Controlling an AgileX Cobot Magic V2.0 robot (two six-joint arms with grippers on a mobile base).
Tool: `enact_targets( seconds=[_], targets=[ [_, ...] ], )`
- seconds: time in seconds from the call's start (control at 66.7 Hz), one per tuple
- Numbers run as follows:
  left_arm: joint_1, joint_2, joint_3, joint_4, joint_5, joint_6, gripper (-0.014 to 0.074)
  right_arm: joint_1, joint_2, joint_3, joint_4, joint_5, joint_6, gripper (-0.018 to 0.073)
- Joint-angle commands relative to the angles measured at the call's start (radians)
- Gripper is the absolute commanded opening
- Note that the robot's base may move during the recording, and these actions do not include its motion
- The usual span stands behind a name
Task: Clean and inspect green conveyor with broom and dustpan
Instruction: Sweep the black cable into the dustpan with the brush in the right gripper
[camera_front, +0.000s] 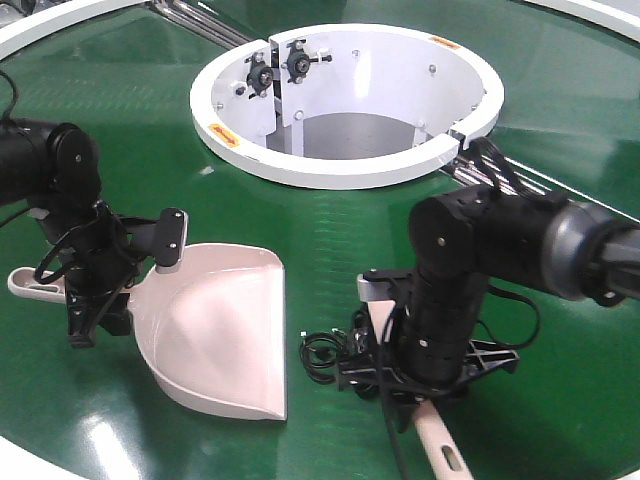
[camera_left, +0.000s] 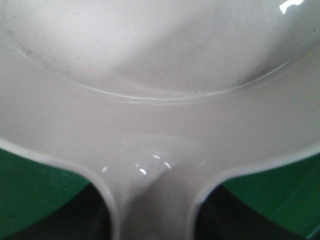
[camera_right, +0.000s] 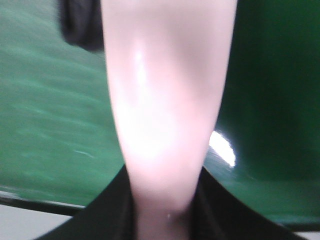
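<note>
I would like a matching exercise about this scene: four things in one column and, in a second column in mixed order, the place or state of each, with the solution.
Column one
1. dustpan
2. broom
3. conveyor
4. white ring

Column two
A. gripped at its handle by the right end effector
B. glossy green surface beneath everything
C. gripped at its handle by the left end effector
D. surrounds a round opening behind both arms

Pairs: 1-C, 2-A, 3-B, 4-D
</note>
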Motion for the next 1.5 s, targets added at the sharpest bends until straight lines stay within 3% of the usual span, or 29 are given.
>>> enact_targets(
  seconds=[0.0,0.195,0.495,0.779,1.124,1.319,1.484],
  targets=[
    [-0.004,-0.043,-0.027,-0.020,0.005,-0.004,-0.0007,0.000,0.017,-0.074,0.081,0.038,-0.049,-0.0005],
    [-0.004,-0.043,-0.027,-0.020,0.005,-0.004,-0.0007,0.024,0.100,-0.163,0.226,0.039,-0.144,-0.0005],
    [-0.004,-0.043,-0.027,-0.020,0.005,-0.004,-0.0007,0.139,0.233,-0.452,0.237,0.088,-0.171,-0.0005],
    [-0.004,-0.043,-0.027,-0.020,0.005,-0.004,-0.0007,0.145,0.267,-0.628,0.217,0.085,-0.164,-0.0005],
    [-0.004,-0.043,-0.027,-0.020,0.005,-0.004,-0.0007,0.082,0.181,-0.636,0.036,0.087,-0.122,-0.0002],
    [-0.004,-0.043,-0.027,-0.020,0.005,-0.004,-0.0007,-0.003,0.080,-0.636,-0.043,0.087,-0.141,-0.0002],
    [-0.004,-0.043,-0.027,-0.020,0.005,-0.004,-0.0007,-0.098,-0.002,-0.631,-0.045,0.087,-0.216,-0.0002]
  ],
)
